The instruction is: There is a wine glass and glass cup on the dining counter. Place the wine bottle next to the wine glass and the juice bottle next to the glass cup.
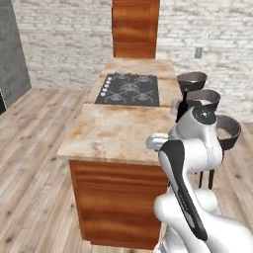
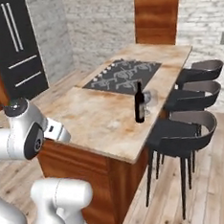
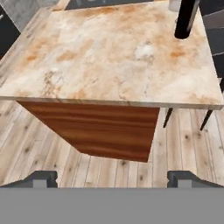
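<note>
Right base view: the bottle (image 2: 139, 102) is seen upright on the tabletop (image 2: 95, 122), just beside the glass (image 2: 150, 98) near the stools' edge. The claw (image 3: 112, 178) is spread, empty, held off the tabletop's near end. A careless sweep could topple both.

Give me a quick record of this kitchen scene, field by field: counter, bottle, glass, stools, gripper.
counter: dining counter, marbled beige-orange top, dark cooktop inset farther along
bottle: wine bottle upright near the counter's stool-side edge, short of the cooktop's near corner
glass: a clear glass right beside the bottle; stemmed or not, too small to tell
stools: three dark stools along the counter's side
gripper: gripper open, empty, off the counter's near end, facing the top
</note>
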